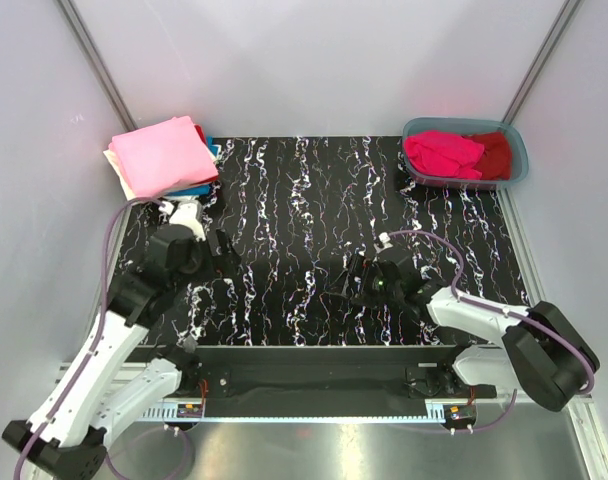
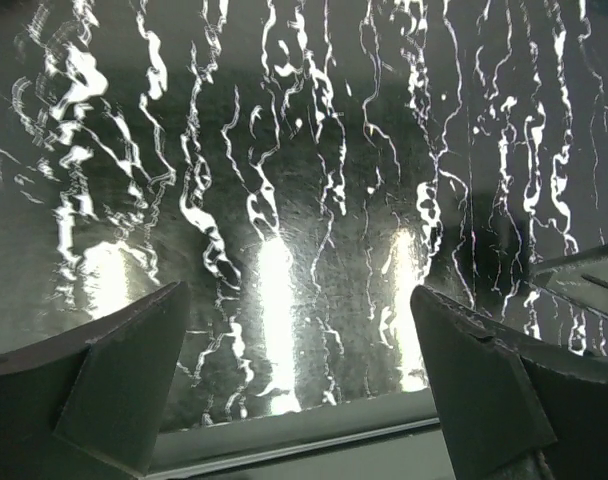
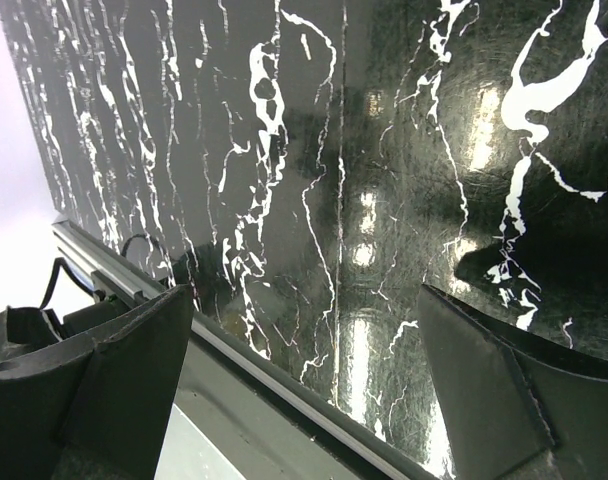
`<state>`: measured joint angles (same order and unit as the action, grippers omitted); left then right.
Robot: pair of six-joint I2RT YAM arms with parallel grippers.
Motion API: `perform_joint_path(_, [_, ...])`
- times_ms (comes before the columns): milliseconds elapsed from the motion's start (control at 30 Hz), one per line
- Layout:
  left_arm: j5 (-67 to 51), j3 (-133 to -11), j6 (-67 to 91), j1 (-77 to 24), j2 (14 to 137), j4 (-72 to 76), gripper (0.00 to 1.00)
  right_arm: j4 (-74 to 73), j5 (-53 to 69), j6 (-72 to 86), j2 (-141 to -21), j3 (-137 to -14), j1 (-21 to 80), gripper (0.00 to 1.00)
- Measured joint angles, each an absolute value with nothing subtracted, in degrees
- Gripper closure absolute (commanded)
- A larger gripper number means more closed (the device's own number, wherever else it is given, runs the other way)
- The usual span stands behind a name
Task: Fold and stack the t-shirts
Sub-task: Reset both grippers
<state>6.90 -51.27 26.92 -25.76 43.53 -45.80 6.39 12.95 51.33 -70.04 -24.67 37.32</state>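
Note:
A stack of folded t-shirts sits at the back left, with a light pink t-shirt (image 1: 164, 155) on top, cream-white (image 1: 115, 167) and blue (image 1: 196, 188) edges below it, and a dark red edge (image 1: 200, 131) behind. A magenta t-shirt (image 1: 442, 153) and a dark red t-shirt (image 1: 495, 153) lie crumpled in the tub. My left gripper (image 1: 227, 258) (image 2: 299, 375) is open and empty over bare table. My right gripper (image 1: 348, 281) (image 3: 304, 385) is open and empty, low near the table's front. No cloth shows in either wrist view.
The grey-blue plastic tub (image 1: 515, 135) stands at the back right corner. The black marbled tabletop (image 1: 304, 220) lies between stack and tub. Its near edge rail shows in the left wrist view (image 2: 314, 430) and the right wrist view (image 3: 284, 385). White walls enclose the table.

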Motion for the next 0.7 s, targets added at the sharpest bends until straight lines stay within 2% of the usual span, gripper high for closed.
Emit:
perform_joint_path(233, [6.20,-51.27,22.92,-25.89,34.24,-46.26,0.01,4.71,12.93,51.46,-72.55,-26.26,37.32,0.00])
perform_joint_path(700, [6.20,-51.16,20.73,-25.89,27.97,-45.60,0.01,3.62,12.67,51.90,-71.75,-26.26,37.32,0.00])
